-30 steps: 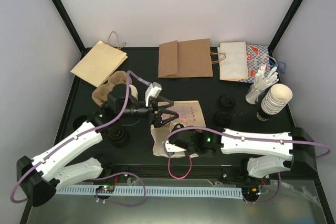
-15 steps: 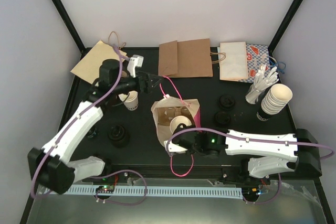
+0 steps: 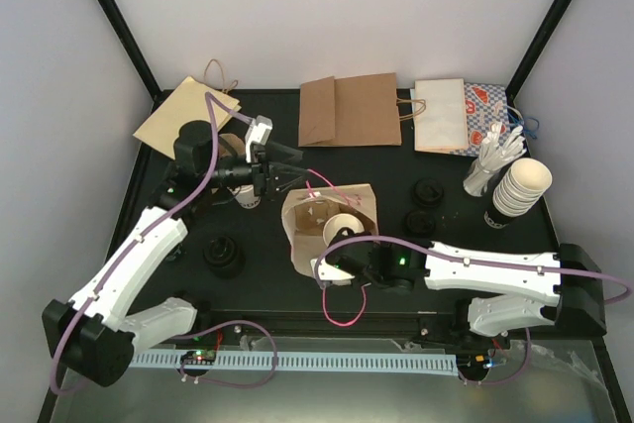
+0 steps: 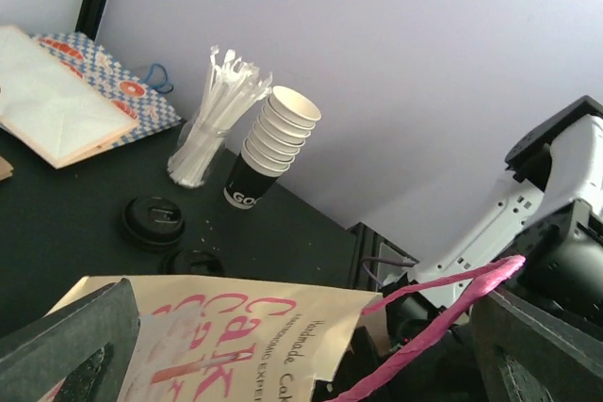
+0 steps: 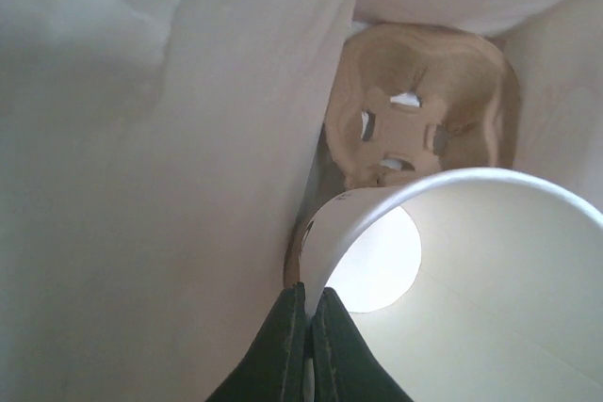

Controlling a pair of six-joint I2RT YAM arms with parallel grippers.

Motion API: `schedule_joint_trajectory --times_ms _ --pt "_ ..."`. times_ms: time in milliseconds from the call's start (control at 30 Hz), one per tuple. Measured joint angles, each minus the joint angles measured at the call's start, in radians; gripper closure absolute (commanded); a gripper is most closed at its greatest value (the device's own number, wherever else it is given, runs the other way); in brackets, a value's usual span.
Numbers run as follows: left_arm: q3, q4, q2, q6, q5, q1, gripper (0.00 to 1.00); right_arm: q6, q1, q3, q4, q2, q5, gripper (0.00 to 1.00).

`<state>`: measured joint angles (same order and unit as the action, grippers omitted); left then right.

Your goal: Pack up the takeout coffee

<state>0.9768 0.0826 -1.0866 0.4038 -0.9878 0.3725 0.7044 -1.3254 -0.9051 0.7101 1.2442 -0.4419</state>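
Left hand [image 3: 289, 169]: released, fingers spread wide, at the far left of the bag; the pink handle [image 4: 443, 298] runs between them.
Right hand [image 5: 307, 317]: clenched on the rim of the takeout coffee cup [image 5: 471, 261].
Takeout coffee cup: empty, tilted, in the open mouth of the bag.
Bag [image 3: 297, 240]: cream paper, pink print, mid-bench [image 3: 258, 279].
Carrier tray [image 5: 424, 110]: brown pulp, inside the bag, past the cup.

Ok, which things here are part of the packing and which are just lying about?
In the job: paper cup, right gripper shut on its rim, pink-print bag, cup carrier inside it, open left gripper by the bag's handle.
Lying about: flat paper bags, black lids, cup stack, straws.
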Motion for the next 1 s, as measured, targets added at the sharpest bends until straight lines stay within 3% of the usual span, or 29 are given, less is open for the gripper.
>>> schedule_joint_trajectory --times_ms 267,500,1000 --pt "0.01 0.042 0.085 -0.012 -0.005 0.0 0.01 -0.016 0.085 -0.124 0.008 -0.001 0.027 0.99" --pt "0.111 0.125 0.127 -0.039 0.043 0.0 0.01 -0.053 0.172 -0.241 0.009 0.021 0.052 0.99" --pt "0.119 0.25 0.145 -0.055 0.184 0.0 0.01 -0.065 0.212 -0.394 0.03 0.092 0.079 0.99"
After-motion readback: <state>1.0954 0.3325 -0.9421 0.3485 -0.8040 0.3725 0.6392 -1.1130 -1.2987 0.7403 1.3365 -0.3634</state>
